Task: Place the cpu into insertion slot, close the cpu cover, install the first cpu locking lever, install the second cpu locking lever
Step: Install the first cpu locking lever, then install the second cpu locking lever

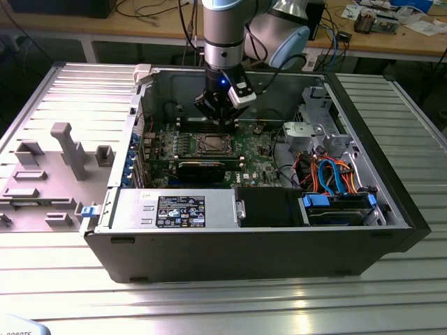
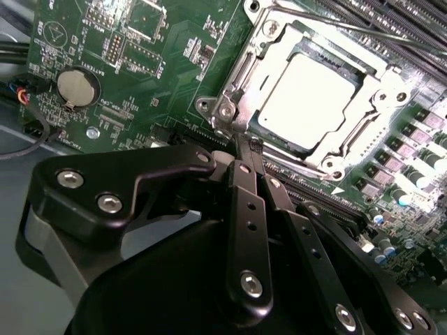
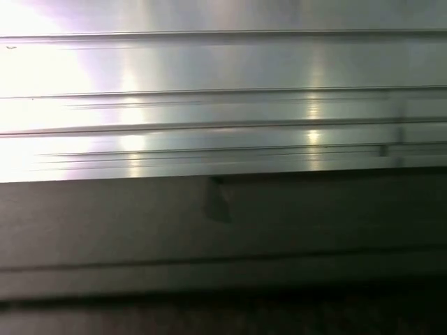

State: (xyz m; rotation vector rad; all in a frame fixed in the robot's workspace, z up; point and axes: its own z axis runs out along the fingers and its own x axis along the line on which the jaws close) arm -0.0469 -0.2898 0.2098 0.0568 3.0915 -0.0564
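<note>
You have one ribbed metal tabletop [image 1: 63,293] and on it one open computer case [image 1: 230,255], lying on its side. Beside the case, at the exterior view's left, lies one grey panel [image 1: 42,178] with several raised blocks on it.

Inside the case you see one green motherboard [image 1: 255,157], one black graphics card [image 1: 202,169] across it, one power supply box with a label [image 1: 174,208] at the near wall, and one bundle of orange and blue cables [image 1: 332,174] at the exterior view's right.

One arm comes down from above, and its one gripper [image 1: 218,120] hangs over the far edge of the motherboard, just behind the insertion slot [image 1: 211,144]. In the second wrist view the gripper [image 2: 244,143] has its two black fingers [image 2: 246,209] pressed together, so it is narrow and holds nothing. The tips stand just at the corner of the insertion slot [image 2: 227,108].

There is one cpu [image 2: 304,98]. It sits flat inside the insertion slot. Its top is a plain square, silvery-grey, and shines almost white under the light. One cpu cover [image 2: 353,59], a thin silvery frame, lies closed down around it, and the chip shows through its square window. You can see one thin lever wire [image 2: 377,31] that runs along the far side of the slot. One round coin battery [image 2: 75,87] sits on the board, well apart from the slot.
</note>
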